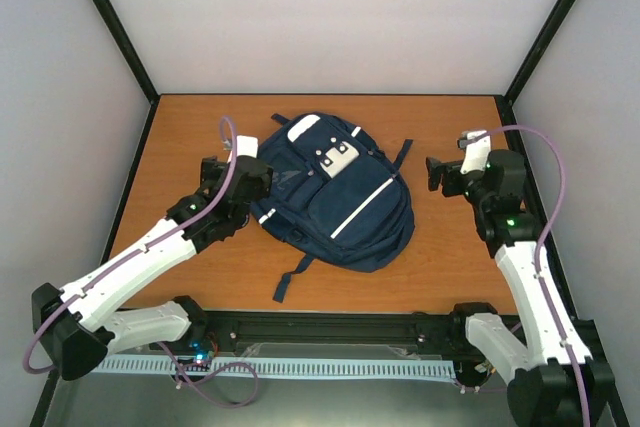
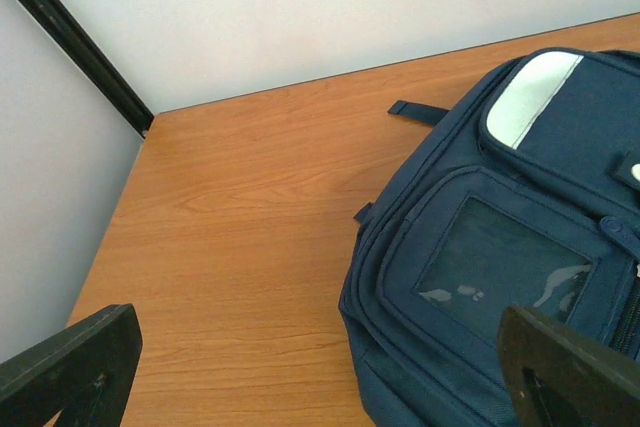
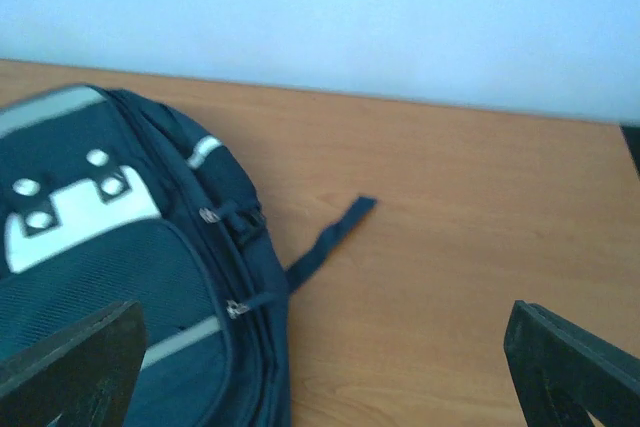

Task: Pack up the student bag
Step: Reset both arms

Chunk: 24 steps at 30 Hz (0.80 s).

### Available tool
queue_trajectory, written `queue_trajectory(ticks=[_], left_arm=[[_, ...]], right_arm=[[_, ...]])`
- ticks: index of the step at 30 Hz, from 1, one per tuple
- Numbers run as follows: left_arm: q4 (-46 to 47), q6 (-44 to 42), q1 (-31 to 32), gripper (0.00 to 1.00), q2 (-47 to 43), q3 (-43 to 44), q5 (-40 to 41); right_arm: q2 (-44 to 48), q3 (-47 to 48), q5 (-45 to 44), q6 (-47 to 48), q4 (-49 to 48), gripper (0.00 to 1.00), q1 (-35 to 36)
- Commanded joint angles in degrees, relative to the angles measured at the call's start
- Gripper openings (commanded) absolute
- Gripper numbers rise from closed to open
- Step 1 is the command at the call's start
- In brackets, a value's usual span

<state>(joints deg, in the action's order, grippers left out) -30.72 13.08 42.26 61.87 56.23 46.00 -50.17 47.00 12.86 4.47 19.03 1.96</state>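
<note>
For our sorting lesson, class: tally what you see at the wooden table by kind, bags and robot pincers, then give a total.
Student bag: 1
Robot pincers: 2, the left pincer and the right pincer, both open and holding nothing
Total: 3

The student bag (image 1: pixel 340 207) is matt navy woven cloth. Its pocket window (image 2: pixel 495 272), toward 9 o'clock, is glossy clear plastic. The table (image 1: pixel 180 137) looks like smooth wood-grain.
</note>
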Motion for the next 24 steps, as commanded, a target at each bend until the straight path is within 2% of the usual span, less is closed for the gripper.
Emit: queue_trajectory(ticks=[1,5,11,16,24], left_arm=[[3.52,-3.36,-0.34,1.00,0.52,-0.61,2.36],[7.16,-6.04,-0.35,1.00,-0.52,-2.55,7.17],[9.02,-9.16,-0.38,1.00,-1.55,-3.46,7.42],[6.77,-5.91,-0.34,1.00,-0.63,-1.54,6.36],[5.49,-4.40,-0.34,1.00,-0.95,-0.49,3.71]], right_arm=[[-4.67,-3.12,-7.04,-8.12,-3.36,1.00,-0.20],[-5.16,-1.48,-6.29,-9.08,-2.37,1.00,-0.20],[-2.48,-0.44,-4.36,-6.53,-0.95,1.00,-0.20],[-2.52,1.16,-8.00,-6.13,-0.35,1.00,-0.20],[-2.56,0.64,-5.94,-5.44,-0.72,1.00,-0.20]])
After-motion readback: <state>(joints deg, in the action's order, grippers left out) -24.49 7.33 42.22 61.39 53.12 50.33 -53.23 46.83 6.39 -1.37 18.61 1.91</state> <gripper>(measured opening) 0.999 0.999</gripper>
